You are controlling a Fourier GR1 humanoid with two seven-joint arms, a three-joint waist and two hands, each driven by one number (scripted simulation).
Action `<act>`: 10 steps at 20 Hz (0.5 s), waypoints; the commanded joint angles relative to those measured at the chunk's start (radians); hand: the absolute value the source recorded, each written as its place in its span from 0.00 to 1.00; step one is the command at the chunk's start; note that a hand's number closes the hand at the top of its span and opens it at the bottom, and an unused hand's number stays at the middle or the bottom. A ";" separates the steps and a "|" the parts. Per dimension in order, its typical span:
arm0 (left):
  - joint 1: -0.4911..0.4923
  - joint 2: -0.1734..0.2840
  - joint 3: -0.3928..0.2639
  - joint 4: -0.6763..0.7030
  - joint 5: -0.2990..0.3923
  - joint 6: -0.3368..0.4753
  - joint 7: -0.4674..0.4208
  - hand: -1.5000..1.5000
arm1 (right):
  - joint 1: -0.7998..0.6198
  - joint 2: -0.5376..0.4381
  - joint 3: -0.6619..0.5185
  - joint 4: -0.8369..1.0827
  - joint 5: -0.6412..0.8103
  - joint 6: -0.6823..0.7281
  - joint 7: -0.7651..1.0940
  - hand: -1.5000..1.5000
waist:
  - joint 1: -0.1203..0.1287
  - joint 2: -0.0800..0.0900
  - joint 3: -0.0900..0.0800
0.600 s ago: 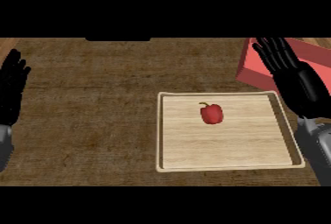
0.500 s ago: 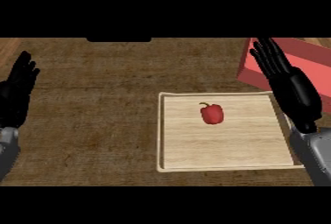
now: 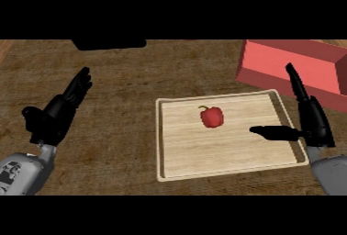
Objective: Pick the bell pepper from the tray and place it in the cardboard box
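Right of centre, our right hand [image 3: 308, 121] has swung in over the tray's [image 3: 230, 170] right edge since a moment ago, fingers straight, thumb out toward the bell pepper [image 3: 212, 116], which lies untouched mid-tray. Our left hand [image 3: 58, 114] rests open at left. We judge the reach begun; the red box [image 3: 298, 64] waits upper right.

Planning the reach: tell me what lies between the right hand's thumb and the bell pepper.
In the head view, only bare tray wood lies between the right hand and the bell pepper; nothing else sits in that stretch.
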 commanded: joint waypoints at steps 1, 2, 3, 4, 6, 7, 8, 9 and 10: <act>0.017 -0.043 -0.073 -0.014 -0.029 -0.015 -0.022 0.50 | 0.060 -0.094 0.095 0.049 0.318 -0.161 0.048 0.00 | 0.012 0.000 -0.001; 0.014 -0.055 -0.087 -0.018 -0.036 -0.015 -0.029 0.50 | 0.056 -0.095 0.126 0.035 0.391 -0.195 0.067 0.00 | 0.020 -0.003 0.000; 0.008 -0.045 -0.081 -0.024 -0.025 -0.027 -0.013 0.50 | 0.085 -0.092 0.149 0.011 0.451 -0.230 0.108 0.00 | 0.011 -0.012 0.001; 0.023 -0.063 -0.097 -0.019 -0.039 -0.017 -0.029 0.50 | 0.066 -0.105 0.158 -0.001 0.518 -0.242 0.164 0.00 | 0.024 -0.010 0.000; 0.031 -0.054 -0.099 -0.016 -0.033 -0.029 -0.014 0.50 | 0.100 -0.090 0.204 -0.057 0.631 -0.249 0.275 0.00 | 0.019 -0.016 0.000; 0.020 -0.053 -0.095 -0.006 -0.046 -0.025 -0.030 0.50 | 0.080 -0.080 0.215 -0.095 0.682 -0.229 0.345 0.00 | 0.021 -0.015 0.000; 0.011 -0.058 -0.095 -0.034 -0.035 -0.021 -0.002 0.50 | 0.112 -0.082 0.236 -0.108 0.732 -0.202 0.400 0.00 | 0.019 -0.019 0.001; 0.028 -0.059 -0.108 -0.038 -0.057 -0.005 -0.007 0.50 | 0.117 -0.078 0.251 -0.137 0.770 -0.160 0.458 0.00 | 0.022 -0.022 0.001; 0.029 -0.054 -0.101 -0.009 -0.044 -0.031 -0.022 0.50 | 0.111 -0.069 0.266 -0.182 0.798 -0.114 0.513 0.00 | 0.012 -0.019 -0.002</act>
